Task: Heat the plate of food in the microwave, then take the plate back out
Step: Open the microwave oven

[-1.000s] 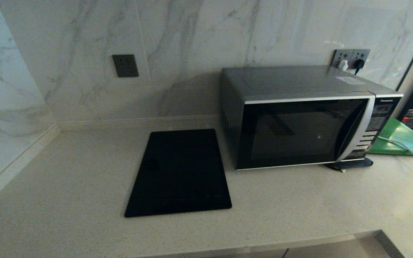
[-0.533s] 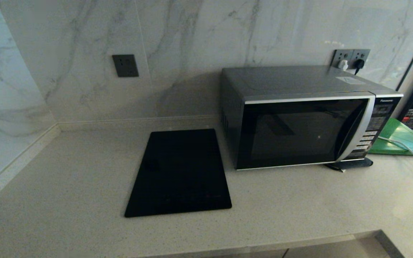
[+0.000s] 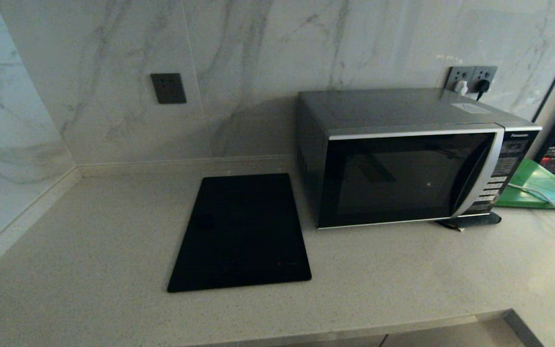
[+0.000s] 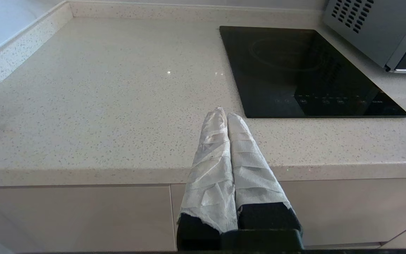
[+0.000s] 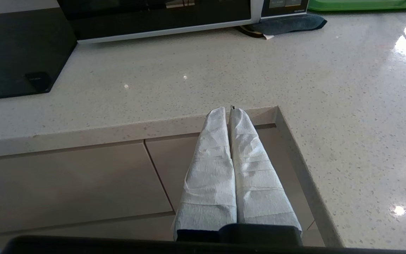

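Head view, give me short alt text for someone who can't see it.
A silver microwave with its black glass door closed stands on a pale speckled countertop against a marble wall. A flat black cooktop lies to its left, a green board to its right. No plate of food or robot arm shows.

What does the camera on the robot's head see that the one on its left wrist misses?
Only the head view shows the microwave's closed black glass door with its handle and button panel, the wall sockets, the green board and a dark cloth under the microwave's corner. Only the left wrist view shows the left claw, shut, tape-wrapped, held before the cabinet front. Both show the black cooktop on the speckled counter. No plate appears in either.
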`<state>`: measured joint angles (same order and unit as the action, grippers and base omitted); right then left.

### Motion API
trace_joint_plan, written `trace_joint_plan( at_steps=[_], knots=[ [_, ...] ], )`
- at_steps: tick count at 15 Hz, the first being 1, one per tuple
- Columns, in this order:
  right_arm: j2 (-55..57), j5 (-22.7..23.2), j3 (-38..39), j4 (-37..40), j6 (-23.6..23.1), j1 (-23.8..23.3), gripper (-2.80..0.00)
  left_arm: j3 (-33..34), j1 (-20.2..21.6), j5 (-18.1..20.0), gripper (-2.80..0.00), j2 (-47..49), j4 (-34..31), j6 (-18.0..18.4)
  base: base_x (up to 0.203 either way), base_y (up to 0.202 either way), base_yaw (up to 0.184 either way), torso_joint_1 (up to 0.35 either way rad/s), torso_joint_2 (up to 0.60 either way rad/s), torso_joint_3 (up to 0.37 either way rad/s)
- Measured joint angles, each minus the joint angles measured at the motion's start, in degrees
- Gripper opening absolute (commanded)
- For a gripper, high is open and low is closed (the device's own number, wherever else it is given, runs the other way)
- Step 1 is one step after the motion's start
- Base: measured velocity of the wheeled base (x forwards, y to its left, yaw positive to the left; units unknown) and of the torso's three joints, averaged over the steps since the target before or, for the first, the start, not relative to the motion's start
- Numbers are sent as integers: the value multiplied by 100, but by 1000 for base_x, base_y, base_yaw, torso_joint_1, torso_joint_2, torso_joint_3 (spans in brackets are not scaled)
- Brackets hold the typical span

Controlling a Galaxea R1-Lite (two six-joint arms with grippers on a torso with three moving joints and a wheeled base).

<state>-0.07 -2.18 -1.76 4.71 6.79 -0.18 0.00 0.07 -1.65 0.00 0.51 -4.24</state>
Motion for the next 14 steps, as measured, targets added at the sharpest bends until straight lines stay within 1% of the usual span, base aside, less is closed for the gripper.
trace_joint_plan(
  at_steps=[12, 14],
  knots=[
    [0, 1, 0, 2, 2, 0, -280, 0, 0, 0, -280, 0, 0, -1, 0, 0, 0, 0, 0, 0],
    [0, 64, -17, 59, -89, 0, -280, 0, 0, 0, -280, 0, 0, -2, 0, 0, 0, 0, 0, 0]
  ],
)
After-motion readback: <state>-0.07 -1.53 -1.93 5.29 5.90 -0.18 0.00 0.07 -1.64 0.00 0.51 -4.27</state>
